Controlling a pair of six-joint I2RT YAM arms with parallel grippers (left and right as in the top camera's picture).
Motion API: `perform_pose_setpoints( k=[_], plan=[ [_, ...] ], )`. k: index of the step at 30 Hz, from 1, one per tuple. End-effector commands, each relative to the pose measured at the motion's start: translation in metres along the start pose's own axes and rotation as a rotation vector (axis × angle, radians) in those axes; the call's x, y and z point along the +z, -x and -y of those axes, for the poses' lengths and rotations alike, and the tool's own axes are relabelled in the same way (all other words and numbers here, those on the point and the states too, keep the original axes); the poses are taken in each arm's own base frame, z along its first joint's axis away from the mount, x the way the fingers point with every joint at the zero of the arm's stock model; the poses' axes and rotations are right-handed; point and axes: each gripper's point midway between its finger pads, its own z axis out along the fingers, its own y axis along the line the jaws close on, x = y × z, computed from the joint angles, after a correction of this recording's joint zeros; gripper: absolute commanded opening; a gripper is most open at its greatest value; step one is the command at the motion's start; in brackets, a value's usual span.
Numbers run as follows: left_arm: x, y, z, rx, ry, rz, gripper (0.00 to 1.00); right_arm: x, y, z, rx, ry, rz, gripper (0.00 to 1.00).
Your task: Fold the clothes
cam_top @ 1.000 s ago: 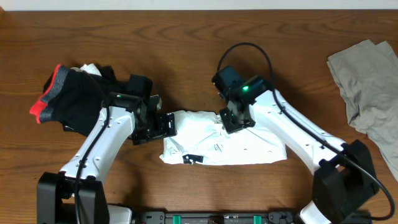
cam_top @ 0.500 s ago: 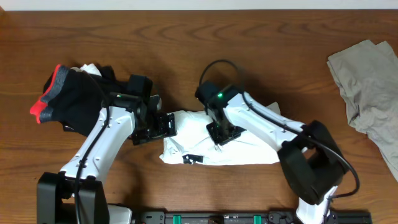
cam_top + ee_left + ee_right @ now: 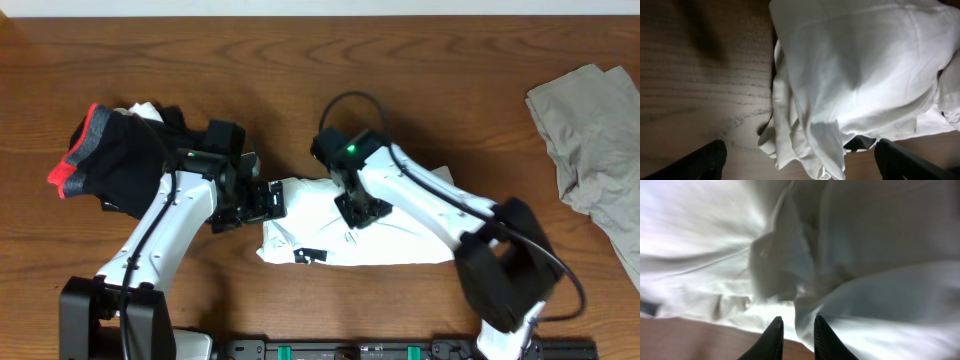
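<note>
The white T-shirt (image 3: 400,238) lies crumpled on the wooden table (image 3: 300,60) at the centre, with a small black patch (image 3: 310,256) near its front left edge. My left gripper (image 3: 264,200) is at the shirt's left edge. In the left wrist view its fingers (image 3: 800,162) are spread wide, with a hanging fold of the shirt (image 3: 855,75) between them. My right gripper (image 3: 358,208) is low over the shirt's middle. In the right wrist view its fingers (image 3: 796,336) are nearly together around a ridge of white cloth (image 3: 865,280). The lettering is hidden.
A black garment with a red and grey band (image 3: 105,155) lies piled at the far left, behind my left arm. A beige cloth (image 3: 590,130) lies crumpled at the right edge. Bare wood (image 3: 690,340) shows in front of the shirt.
My right arm has swung left and lowered over the middle of the shirt, and its elbow has come forward. The left arm and the shirt's outline have stayed nearly still.
</note>
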Motion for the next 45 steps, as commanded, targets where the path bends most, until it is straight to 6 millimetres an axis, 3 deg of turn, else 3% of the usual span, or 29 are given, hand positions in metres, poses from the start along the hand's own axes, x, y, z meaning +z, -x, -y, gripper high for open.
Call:
perform_pose_setpoints(
  k=[1, 5, 8, 16, 19, 23, 24, 25, 26, 27, 29, 31, 34, 38, 42, 45],
  plan=[
    [-0.001, 0.005, 0.002, 0.024, -0.006, 0.024, 0.99, -0.069, 0.026, 0.012, 0.017, -0.013, 0.233, 0.22],
    [0.008, 0.006, 0.0, 0.052, -0.006, 0.022, 0.99, -0.11, 0.031, 0.025, 0.057, 0.011, 0.355, 0.24],
    [0.016, 0.008, -0.002, 0.05, -0.006, 0.012, 0.99, -0.123, 0.026, 0.034, 0.081, 0.017, 0.386, 0.24],
    [0.045, 0.01, -0.009, 0.036, 0.005, -0.058, 0.99, -0.123, 0.014, 0.053, 0.121, 0.003, 0.346, 0.23],
    [0.059, 0.004, 0.001, 0.062, -0.074, -0.12, 0.99, -0.122, 0.013, 0.058, 0.135, 0.001, 0.337, 0.23],
    [0.075, -0.003, -0.002, 0.051, -0.086, -0.186, 0.8, -0.12, 0.009, 0.065, 0.159, -0.004, 0.316, 0.22],
    [0.078, -0.006, -0.001, 0.053, -0.093, -0.202, 0.72, -0.119, 0.008, 0.066, 0.162, -0.005, 0.312, 0.22],
    [0.08, -0.009, 0.001, 0.062, -0.115, -0.219, 0.55, -0.119, 0.007, 0.068, 0.167, -0.007, 0.306, 0.21],
    [0.08, -0.01, 0.004, 0.065, -0.134, -0.231, 0.23, -0.118, 0.007, 0.07, 0.17, -0.008, 0.303, 0.21],
    [0.081, -0.012, 0.005, 0.06, -0.145, -0.24, 0.06, -0.118, 0.006, 0.071, 0.175, -0.008, 0.3, 0.21],
    [0.08, -0.014, 0.006, 0.058, -0.15, -0.246, 0.06, -0.118, 0.006, 0.076, 0.196, -0.009, 0.298, 0.2],
    [0.074, -0.013, 0.004, 0.049, -0.143, -0.24, 0.06, -0.117, 0.006, 0.084, 0.234, -0.016, 0.297, 0.19],
    [0.056, -0.003, -0.023, -0.028, -0.005, -0.199, 0.06, -0.117, 0.005, 0.105, 0.32, -0.03, 0.296, 0.2],
    [0.004, 0.02, -0.069, -0.187, 0.172, -0.093, 0.06, -0.112, -0.002, 0.138, 0.408, -0.041, 0.269, 0.2],
    [-0.046, 0.047, -0.086, -0.282, 0.149, 0.023, 0.06, -0.108, -0.013, 0.162, 0.427, -0.057, 0.231, 0.2],
    [-0.077, 0.055, -0.09, -0.331, 0.128, 0.056, 0.06, -0.105, -0.019, 0.173, 0.452, -0.06, 0.21, 0.21]
  ],
)
